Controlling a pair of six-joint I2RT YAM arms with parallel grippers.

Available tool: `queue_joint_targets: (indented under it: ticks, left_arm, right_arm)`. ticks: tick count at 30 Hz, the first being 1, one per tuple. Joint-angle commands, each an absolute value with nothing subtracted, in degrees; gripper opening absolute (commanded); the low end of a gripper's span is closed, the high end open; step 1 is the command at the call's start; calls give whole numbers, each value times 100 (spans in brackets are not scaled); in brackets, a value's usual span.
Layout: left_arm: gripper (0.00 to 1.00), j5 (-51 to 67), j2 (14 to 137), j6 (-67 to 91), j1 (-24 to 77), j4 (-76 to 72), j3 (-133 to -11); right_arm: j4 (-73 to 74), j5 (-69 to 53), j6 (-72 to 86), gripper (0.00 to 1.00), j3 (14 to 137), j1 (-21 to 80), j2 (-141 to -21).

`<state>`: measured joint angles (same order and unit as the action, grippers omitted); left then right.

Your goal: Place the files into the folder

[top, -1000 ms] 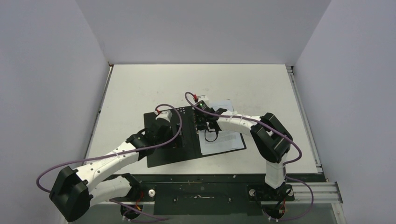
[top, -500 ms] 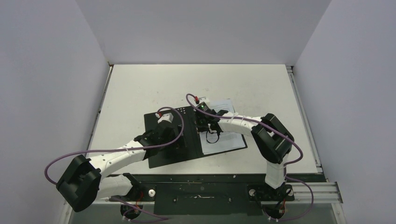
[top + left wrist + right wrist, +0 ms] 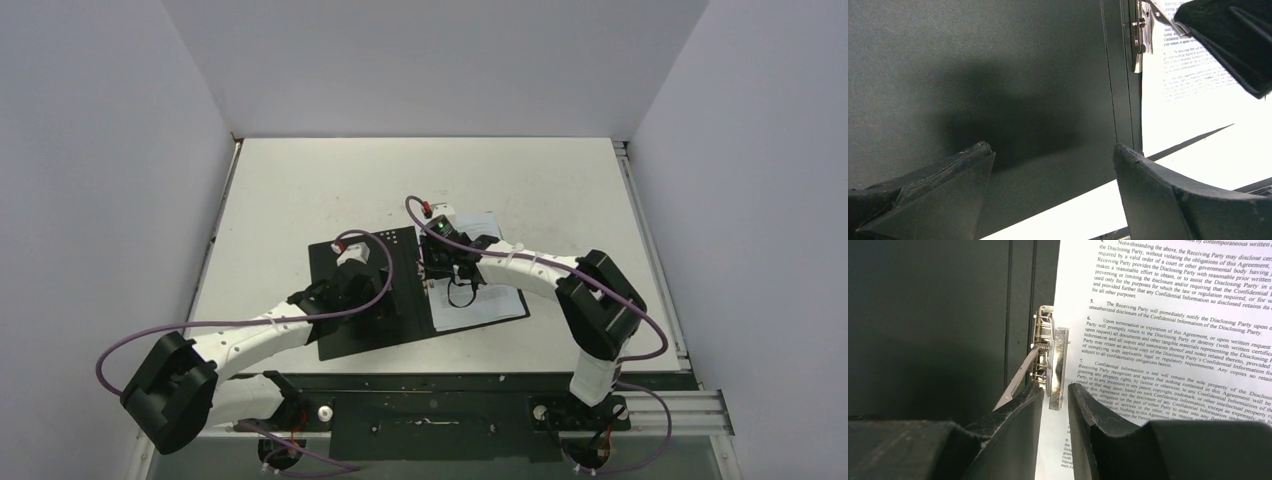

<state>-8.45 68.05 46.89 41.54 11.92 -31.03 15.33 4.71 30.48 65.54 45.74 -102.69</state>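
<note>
Files (image 3: 1173, 315) lie inside the open folder (image 3: 923, 315) on the counter (image 3: 300, 180).
The folder is flat, with its black inside facing up. The white sheets with small black words lie on its right half. Their left edge is at the shiny metal clip (image 3: 1048, 350) in the middle. The right pincer (image 3: 1054, 385) is down at the clip. Its two fingers are a little apart, with the clip's flat bar between the tips. I cannot tell if they squeeze it. The clip's thin handle sticks out by one finger. The left pincer (image 3: 1048, 160) is wide open over the black left half and has nothing in it.
</note>
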Motion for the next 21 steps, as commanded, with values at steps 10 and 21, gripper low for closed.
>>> queue_joint_targets:
  ticks: [10,21]
  left_arm:
    - [88,-1090,6800,4697,4174,884,-3059]
    - [86,-1258,7089,4620,4188,1053,-3093]
  right_arm:
    - [1706,708,3067,28,6697,4633,-9353]
    - [1800,686,3042,27,7153,4974,-9714]
